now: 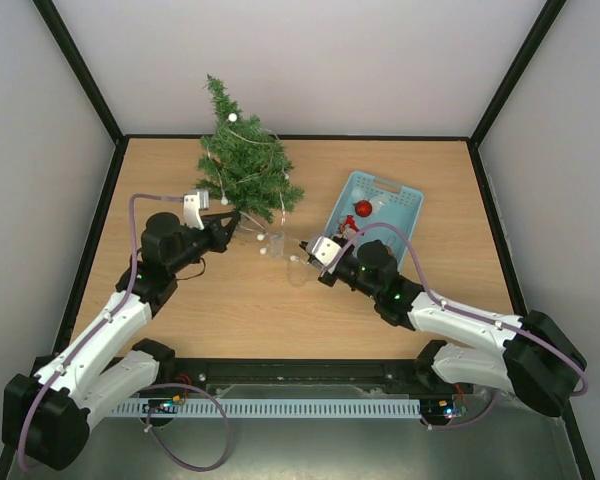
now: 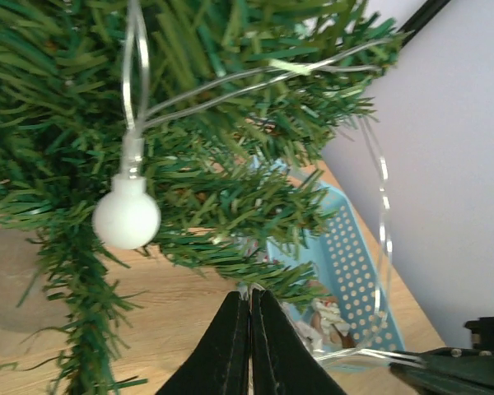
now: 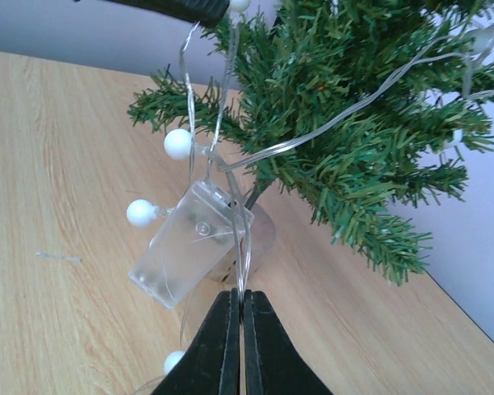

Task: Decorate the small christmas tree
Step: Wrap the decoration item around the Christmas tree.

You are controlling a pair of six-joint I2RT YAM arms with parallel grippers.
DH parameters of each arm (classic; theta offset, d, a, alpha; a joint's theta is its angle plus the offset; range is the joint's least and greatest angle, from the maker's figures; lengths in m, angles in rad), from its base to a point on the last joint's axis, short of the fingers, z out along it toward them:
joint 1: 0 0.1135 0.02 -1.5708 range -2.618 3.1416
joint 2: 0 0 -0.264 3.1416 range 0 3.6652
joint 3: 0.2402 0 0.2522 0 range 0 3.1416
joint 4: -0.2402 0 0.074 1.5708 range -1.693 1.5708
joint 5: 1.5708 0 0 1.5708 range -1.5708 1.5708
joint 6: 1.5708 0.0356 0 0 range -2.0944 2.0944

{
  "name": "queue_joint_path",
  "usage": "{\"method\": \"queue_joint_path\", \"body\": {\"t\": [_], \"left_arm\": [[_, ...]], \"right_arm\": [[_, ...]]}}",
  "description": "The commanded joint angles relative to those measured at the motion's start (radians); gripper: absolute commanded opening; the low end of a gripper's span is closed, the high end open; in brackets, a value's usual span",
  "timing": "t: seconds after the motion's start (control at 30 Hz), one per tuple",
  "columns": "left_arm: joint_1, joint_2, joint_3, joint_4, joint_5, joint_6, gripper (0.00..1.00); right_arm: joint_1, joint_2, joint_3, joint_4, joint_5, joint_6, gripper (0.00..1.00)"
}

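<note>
Tree [image 1: 242, 160] wears a light string [image 2: 126, 216]. Left hand [image 2: 249, 296] clamped shut against its low branches. Right hand [image 3: 241, 300] pinches the string's wire near its base, clear battery box [image 3: 189, 243] dangling.

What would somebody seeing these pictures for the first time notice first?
The small christmas tree stands at the back, wound with a string of lights with white bulbs. The right tool is shut on its wire, a clear battery box dangling right by it. Right of the tree sits a light blue basket holding a red bauble.
</note>
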State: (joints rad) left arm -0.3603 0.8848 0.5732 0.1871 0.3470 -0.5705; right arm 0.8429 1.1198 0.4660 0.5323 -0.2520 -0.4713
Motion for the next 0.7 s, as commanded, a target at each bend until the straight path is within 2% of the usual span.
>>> {"method": "queue_joint_path", "body": {"t": [0.0,0.13,0.27,0.43,0.67], "left_arm": [[0.018,0.0,0.038,-0.077,-0.041,0.038,0.02],[0.024,0.004,0.044,-0.107,-0.006,0.065,0.02],[0.024,0.009,0.039,-0.05,0.175,0.094,0.02],[0.024,0.044,0.018,0.076,0.391,0.051,0.02],[0.024,0.09,0.04,-0.013,0.407,0.096,0.02]], "right_arm": [[0.005,-0.043,-0.017,0.076,0.052,0.013,0.02],[0.005,-0.087,-0.018,0.102,0.047,0.041,0.02],[0.005,-0.049,0.052,0.051,0.04,0.095,0.02],[0.005,0.016,0.155,0.001,0.072,0.213,0.02],[0.005,0.035,0.213,-0.022,0.075,0.283,0.02]]}}
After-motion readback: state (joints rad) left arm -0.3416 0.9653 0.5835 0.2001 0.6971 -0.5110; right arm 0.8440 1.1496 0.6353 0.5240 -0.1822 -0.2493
